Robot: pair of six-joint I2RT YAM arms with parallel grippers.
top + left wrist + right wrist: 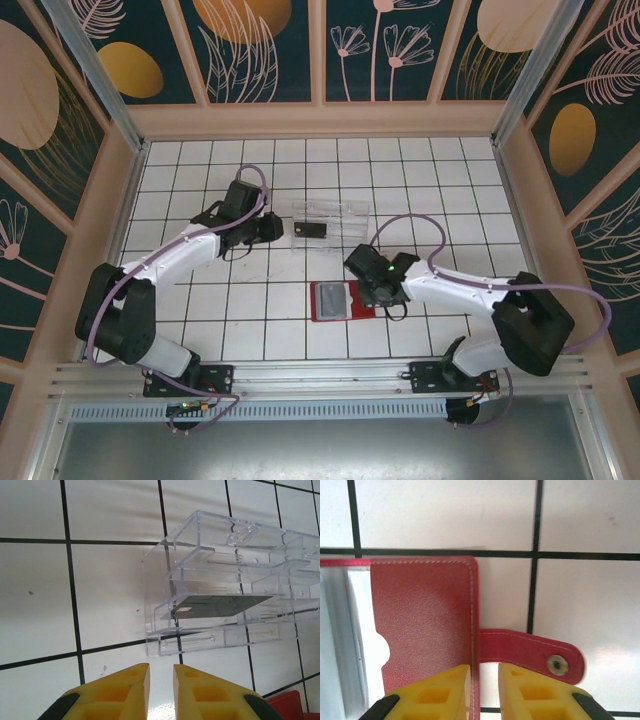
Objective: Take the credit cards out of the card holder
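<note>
While the card holder point(425, 625) lies open just ahead of the right fingers point(484, 690), nearly closed and empty, left fingers point(161, 692) likewise.

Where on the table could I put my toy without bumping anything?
Bare tiles lie along the far wall behind the clear tray, and in the near-left corner beside the left arm. The middle is crowded: tray, dark card, red card holder, and both sets of fingers.

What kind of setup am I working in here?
Likely a staged robot test cell: a white tiled tabletop, floral-patterned walls around it, and a metal rail carrying both arm bases.
</note>
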